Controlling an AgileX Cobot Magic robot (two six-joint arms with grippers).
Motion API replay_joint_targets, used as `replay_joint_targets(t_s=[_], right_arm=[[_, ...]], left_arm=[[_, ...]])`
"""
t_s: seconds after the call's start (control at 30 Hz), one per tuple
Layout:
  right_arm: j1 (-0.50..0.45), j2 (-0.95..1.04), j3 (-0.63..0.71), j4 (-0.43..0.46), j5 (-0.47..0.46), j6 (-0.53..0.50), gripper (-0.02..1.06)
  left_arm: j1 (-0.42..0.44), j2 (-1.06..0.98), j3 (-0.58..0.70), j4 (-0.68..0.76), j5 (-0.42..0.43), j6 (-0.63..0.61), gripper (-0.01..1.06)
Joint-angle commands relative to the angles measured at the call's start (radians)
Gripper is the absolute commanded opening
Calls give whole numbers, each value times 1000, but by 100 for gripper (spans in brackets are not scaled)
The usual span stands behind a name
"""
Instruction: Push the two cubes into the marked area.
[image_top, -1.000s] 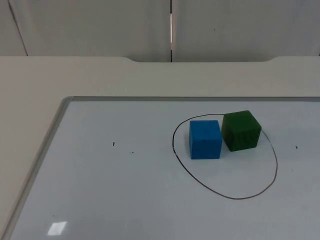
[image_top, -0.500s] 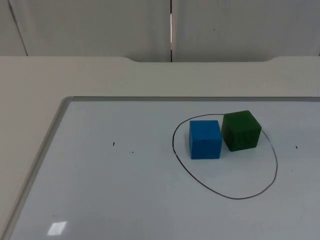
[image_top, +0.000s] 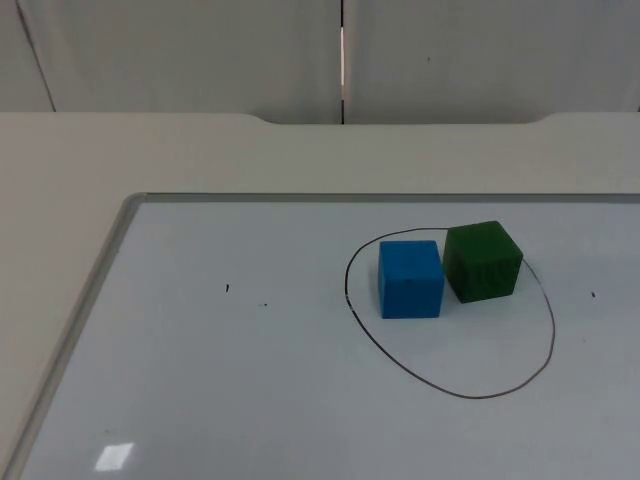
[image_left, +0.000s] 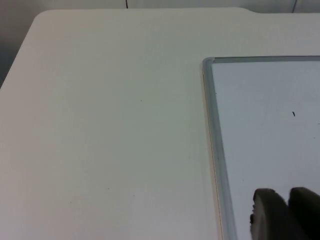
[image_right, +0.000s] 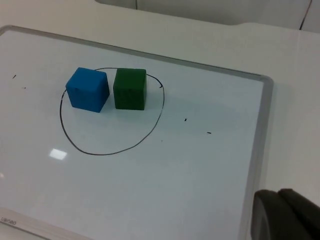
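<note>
A blue cube (image_top: 411, 279) and a green cube (image_top: 483, 261) sit side by side on the whiteboard, inside the hand-drawn black loop (image_top: 470, 345) at its far end. The green cube's far corner reaches the loop's line. The right wrist view shows the blue cube (image_right: 87, 89), the green cube (image_right: 130, 89) and the loop (image_right: 107, 130) from the right. My right gripper (image_right: 279, 202) hangs well back from them near the board's right edge, fingers together and holding nothing. My left gripper (image_left: 288, 200) is starting to open over the board's left edge, far from the cubes.
The whiteboard's grey frame (image_top: 100, 270) lies on the white table; its left rail (image_left: 212, 125) and right rail (image_right: 260, 140) appear in the wrist views. Small black specks (image_top: 227, 289) mark the board. The grey partition wall (image_top: 200, 50) closes off the far side.
</note>
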Motion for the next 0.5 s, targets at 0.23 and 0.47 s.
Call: replay_joint_targets(t_s=[0.23, 0.47], right_arm=[[-4, -3, 2, -2, -2, 8, 0], [-4, -3, 2, -2, -2, 8, 0]], left_arm=[[-5, -4, 5, 9, -10, 0, 89], [-5, -4, 5, 9, -10, 0, 105]])
